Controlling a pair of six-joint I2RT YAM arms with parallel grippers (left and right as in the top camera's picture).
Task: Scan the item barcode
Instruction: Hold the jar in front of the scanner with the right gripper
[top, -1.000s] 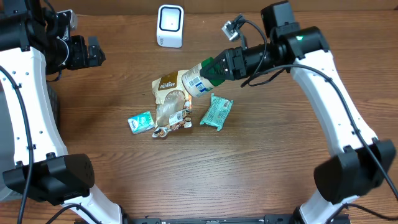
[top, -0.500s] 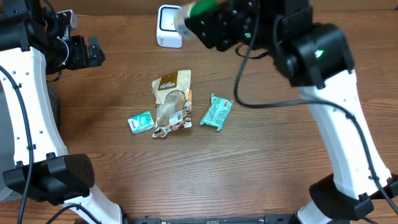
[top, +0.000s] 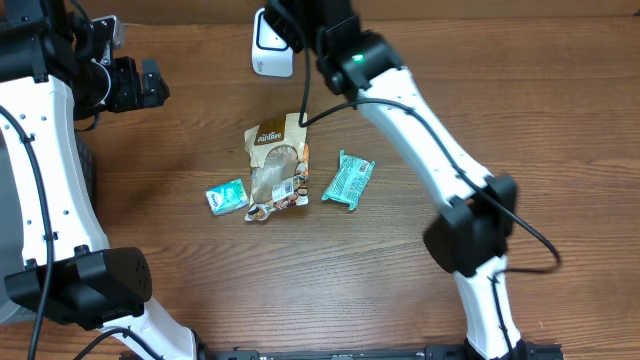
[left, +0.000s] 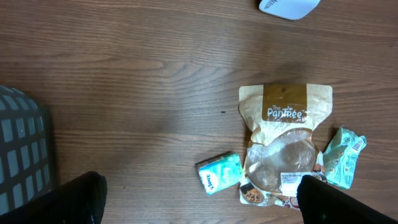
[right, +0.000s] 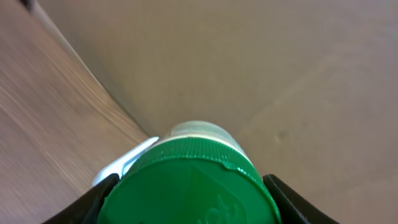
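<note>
We see the right claw (right: 189, 208), gripping the green-capped bottle (right: 186, 177), newly raised to the scanner (top: 262, 50) at top centre for reading.

Lit brightly and evenly from above in the overhead view, throwing only faint, soft-edged shadows on the brown wood-grain table (top: 400, 300). Caught a pale sheen on the clear window of the tan paper pouch (left: 287, 158) in the left wrist view, with a dim, soft patch on the wood to its left. Kept the grain sharp there, but left the black fingers (left: 68, 199) at the near corners out of focus. Blurred the green-capped plastic bottle (right: 189, 186) close to the right wrist lens, and smeared the wood at left into streaks.
</note>
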